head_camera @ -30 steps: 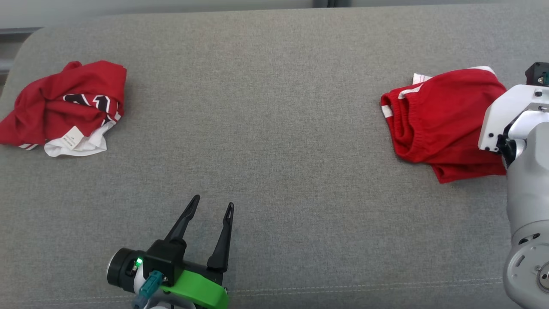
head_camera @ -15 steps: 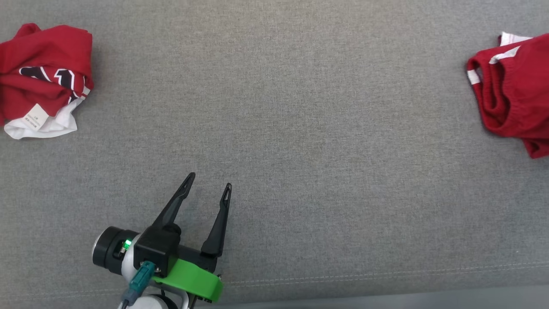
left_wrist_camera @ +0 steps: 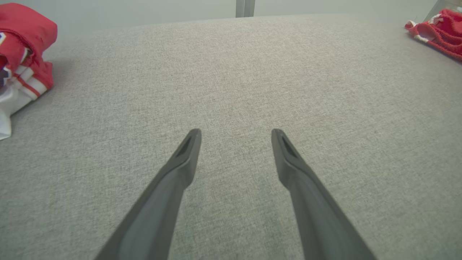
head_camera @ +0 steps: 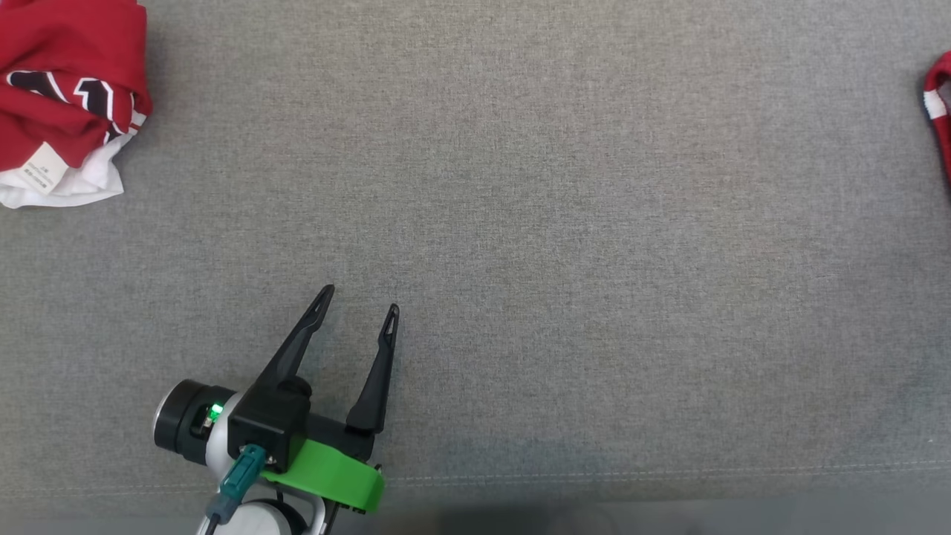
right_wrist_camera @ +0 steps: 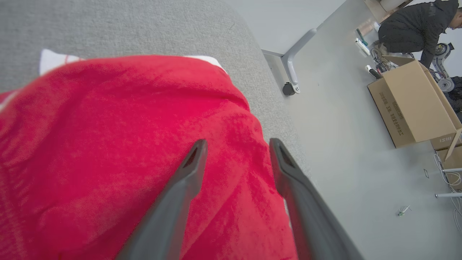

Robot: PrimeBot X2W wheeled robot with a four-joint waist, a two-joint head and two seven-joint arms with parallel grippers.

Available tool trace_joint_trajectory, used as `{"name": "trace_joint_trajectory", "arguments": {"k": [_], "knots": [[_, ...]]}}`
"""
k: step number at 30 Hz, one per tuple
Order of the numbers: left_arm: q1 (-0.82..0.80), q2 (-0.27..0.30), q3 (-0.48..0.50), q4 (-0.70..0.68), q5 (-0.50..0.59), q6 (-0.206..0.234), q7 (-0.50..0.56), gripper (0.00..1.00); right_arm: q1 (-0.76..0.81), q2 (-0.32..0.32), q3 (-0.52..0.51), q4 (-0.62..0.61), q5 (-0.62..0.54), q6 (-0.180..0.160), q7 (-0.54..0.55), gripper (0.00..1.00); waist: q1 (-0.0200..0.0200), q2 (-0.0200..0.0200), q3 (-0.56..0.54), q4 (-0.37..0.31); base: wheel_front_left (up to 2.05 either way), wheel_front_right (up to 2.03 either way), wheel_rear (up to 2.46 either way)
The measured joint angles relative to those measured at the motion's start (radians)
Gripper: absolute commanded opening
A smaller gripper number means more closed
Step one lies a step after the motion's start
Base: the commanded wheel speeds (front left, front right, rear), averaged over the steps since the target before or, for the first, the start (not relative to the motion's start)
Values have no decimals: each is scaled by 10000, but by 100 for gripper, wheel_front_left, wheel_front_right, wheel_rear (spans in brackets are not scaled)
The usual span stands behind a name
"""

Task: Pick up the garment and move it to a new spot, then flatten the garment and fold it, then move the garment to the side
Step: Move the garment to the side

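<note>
Right wrist view: the right gripper [right_wrist_camera: 236, 144] has its two dark fingers spread, gripping nothing, over the red fabric garment with white trim [right_wrist_camera: 108, 144], which lies near the rounded edge of the grey woven cushion [right_wrist_camera: 144, 25]. In the head view the left gripper [head_camera: 360, 299] is spread wide over bare cushion, well apart from a crumpled red-and-white jersey [head_camera: 59, 89].

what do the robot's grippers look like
The left gripper has two long dark fingers tapering to points, each slotted near the tip, on a black block with a bright green bracket. A teal connector with a cable sits beside a black cylinder showing a lit green light. The right gripper has the same dark slotted fingers.
</note>
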Motion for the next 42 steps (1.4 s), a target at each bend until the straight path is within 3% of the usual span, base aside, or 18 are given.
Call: {"name": "trace_joint_trajectory", "arguments": {"k": [6, 20, 28, 34, 42], "knots": [[-137, -132, -90, 259, -33, -19, -153, 100, 61, 341, 449, 173, 42, -2, -1287, 100, 0, 0, -339, 83, 0, 0, 0], [-65, -548, 437, 1124, -627, 476, -723, 100, 1250, 1195, 1170, 897, 1076, -2, -3733, 100, 0, 0, -2039, 237, 0, 0, 0], [194, -629, 988, 1710, -777, 945, -1135, 100, 2286, 2178, 2079, 52, 2127, -2, -3988, 100, -1, 0, -3304, 296, 0, 0, 0], [279, -560, 1106, 2318, -1085, 564, -1243, 100, 3500, 2780, 2673, -1034, 3359, -2, -4027, 100, -1, 0, -4243, 437, 0, 0, 0], [709, -543, 1319, 2709, -1655, 424, -1243, 100, 5119, 3346, 4128, -2291, 5419, -2, -3931, 100, -1, 0, -5358, 502, 0, 0, 0]]}}
